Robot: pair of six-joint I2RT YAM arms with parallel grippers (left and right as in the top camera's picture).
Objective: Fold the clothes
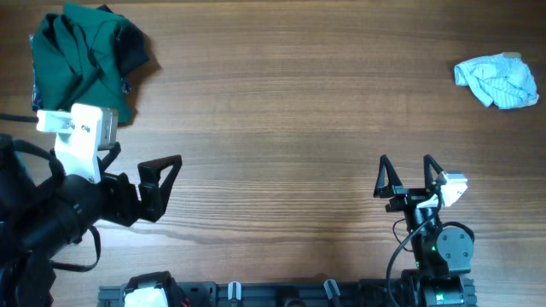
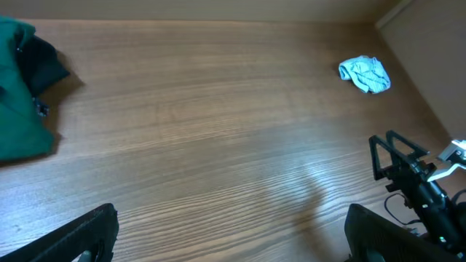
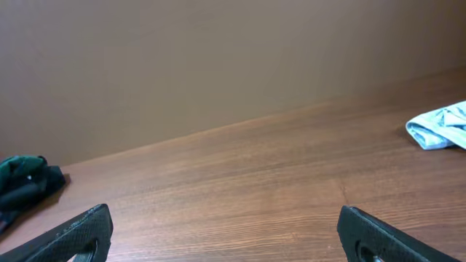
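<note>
Garments: two pieces lie on the wooden worktop (image 1: 281,102), well apart from each other, and neither is folded. Green garment (image 1: 85,55) sits in a crumpled heap at the far left corner in the overhead view, with darker cloth showing along its right side. Light blue garment (image 1: 496,81) is bunched into a small wad near the far right edge.

Left tool (image 1: 166,186): released. Its two black fingers are spread wide with nothing between them. It points toward the middle of the worktop from the near left, over bare wood, and is apart from the green garment. In the left wrist view both fingers (image 2: 80,236) appear at the bottom corners with bare wood between them. The green garment lies at the left edge of that view and the light blue garment at the upper right.

Right tool (image 1: 406,170): released. Its fingers are spread and grasp nothing. It stands at the near right, pointing toward the far side, well apart from the light blue garment. In the right wrist view the fingers (image 3: 76,233) show at the bottom corners. Bare wood runs ahead to a plain brown wall (image 3: 218,58)
</note>
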